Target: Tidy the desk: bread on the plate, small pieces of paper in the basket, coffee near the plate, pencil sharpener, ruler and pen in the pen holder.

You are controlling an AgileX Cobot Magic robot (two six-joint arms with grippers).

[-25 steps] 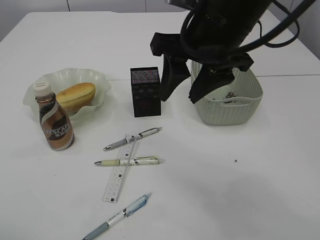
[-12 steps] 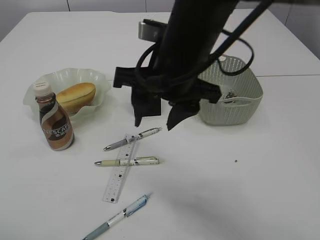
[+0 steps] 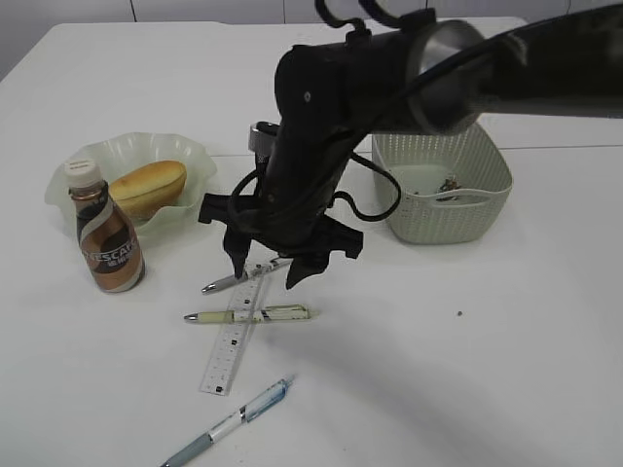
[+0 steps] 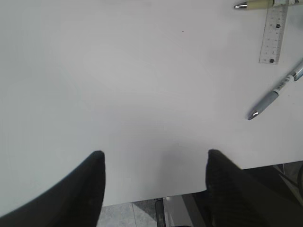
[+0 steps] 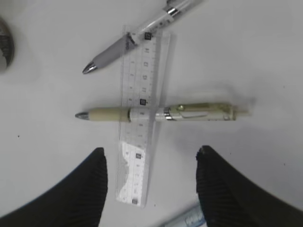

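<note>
My right gripper [image 3: 265,273] is open and empty, low over the grey pen [image 3: 222,283] and the clear ruler [image 3: 232,341]. In the right wrist view the jaws [image 5: 149,156] straddle the ruler [image 5: 140,142]. A cream pen [image 5: 161,113] lies across the ruler and the grey pen [image 5: 137,38] rests on its far end. A blue pen [image 3: 229,423] lies near the front edge. The bread [image 3: 148,187] is on the plate [image 3: 97,151]. The coffee bottle [image 3: 107,233] stands beside the plate. My left gripper [image 4: 154,156] is open over the table edge. The arm hides the pen holder. No sharpener shows.
The pale basket [image 3: 443,199] stands at the right with something small inside [image 3: 448,183]. The left wrist view shows the ruler's end [image 4: 274,35] and the blue pen [image 4: 274,94] at its right. Bare table lies at the front right.
My right arm has swung from above the basket to the left and down over the pens and ruler. It now covers the black pen holder. The objects have not moved.
</note>
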